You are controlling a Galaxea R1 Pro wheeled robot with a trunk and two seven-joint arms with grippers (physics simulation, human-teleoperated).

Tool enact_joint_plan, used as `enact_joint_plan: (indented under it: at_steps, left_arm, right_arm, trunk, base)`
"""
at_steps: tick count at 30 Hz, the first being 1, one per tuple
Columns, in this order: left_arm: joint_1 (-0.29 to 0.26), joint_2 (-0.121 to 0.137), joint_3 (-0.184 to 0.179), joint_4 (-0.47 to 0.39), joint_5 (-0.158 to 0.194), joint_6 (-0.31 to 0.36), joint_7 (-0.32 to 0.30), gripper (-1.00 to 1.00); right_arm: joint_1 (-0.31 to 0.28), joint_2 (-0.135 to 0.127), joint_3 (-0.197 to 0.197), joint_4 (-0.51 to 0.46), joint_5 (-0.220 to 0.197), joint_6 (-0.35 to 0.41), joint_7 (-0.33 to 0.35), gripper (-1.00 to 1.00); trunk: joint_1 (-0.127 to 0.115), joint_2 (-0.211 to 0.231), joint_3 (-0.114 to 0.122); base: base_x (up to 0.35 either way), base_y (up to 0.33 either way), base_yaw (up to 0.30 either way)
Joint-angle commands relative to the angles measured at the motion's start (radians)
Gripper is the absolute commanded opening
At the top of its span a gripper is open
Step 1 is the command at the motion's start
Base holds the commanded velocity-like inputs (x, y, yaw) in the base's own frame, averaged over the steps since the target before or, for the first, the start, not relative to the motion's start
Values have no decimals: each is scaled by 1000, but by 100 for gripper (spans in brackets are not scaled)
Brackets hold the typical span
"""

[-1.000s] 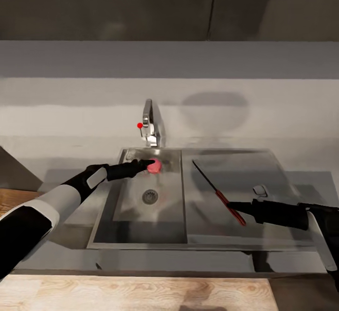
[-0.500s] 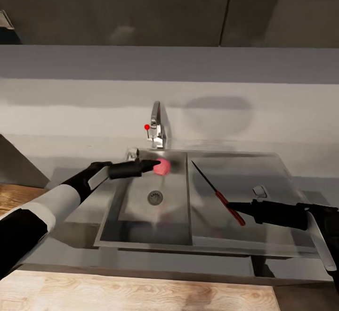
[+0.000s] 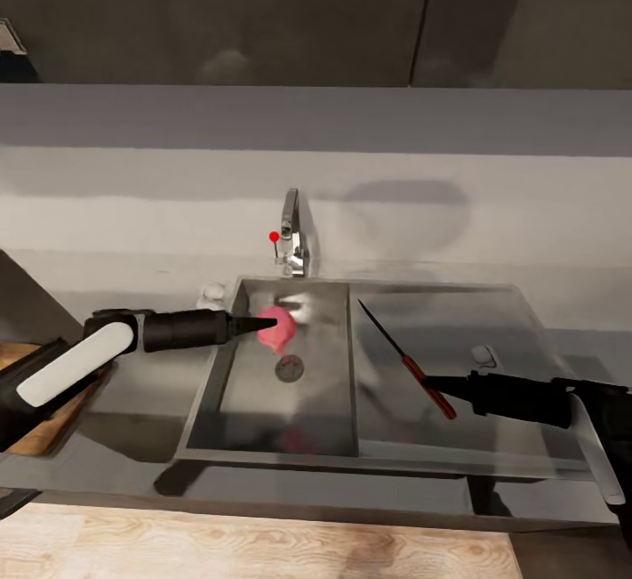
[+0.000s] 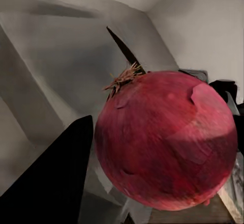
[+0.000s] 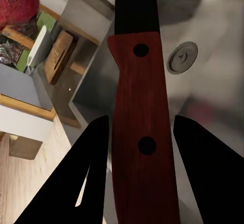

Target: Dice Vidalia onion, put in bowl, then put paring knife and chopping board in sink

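- Two arms work over the sink (image 3: 263, 421), a steel basin set in the dark countertop (image 3: 132, 465); each carries one thing, probably so that cutting can begin soon.
- At the left edge of the head view a brown board (image 3: 53, 421), probably the chopping board, lies on the counter, near where the onion must go.
- The left gripper (image 3: 261, 325) is clamped on the Vidalia onion (image 3: 279, 330) and holds it above the basin, clear of the drain (image 3: 289, 368).
- The right gripper (image 3: 432, 382) is closed on the red handle of the paring knife (image 3: 404, 357), with the blade pointing over the drainboard (image 3: 491, 316), toward the back left.
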Motion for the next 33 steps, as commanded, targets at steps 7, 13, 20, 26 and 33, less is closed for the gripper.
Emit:
enact_joint_plan:
  at_steps: [7, 13, 20, 26, 33]
  left_arm:
    - [0, 28, -19, -16, 21, -61, 11, -100]
    - [0, 29, -41, -20, 22, -70, 10, -100]
    - [0, 43, -43, -20, 31, -70, 10, -100]
    - [0, 46, -43, -19, 33, -70, 10, -100]
    - [0, 60, -43, -12, 53, -71, 13, -100]
  right_arm:
    - [-1, 5, -4, 0, 0, 7, 5, -100]
    - [-1, 5, -7, 0, -1, 7, 3, -100]
    - [-1, 5, -8, 1, -1, 7, -32, -100]
    - [-1, 4, -19, 1, -5, 7, -48, -100]
    - [-1, 4, -36, 2, -6, 7, -48, -100]
  trunk:
    - [1, -2, -2]
    - [1, -2, -2]
    - [1, -2, -2]
    - [1, -2, -2]
    - [1, -2, -2]
  base:
    - [-25, 112, 0]
    - [-134, 241, 0]
    - [-162, 277, 0]
    - [-167, 279, 0]
    - [-165, 290, 0]
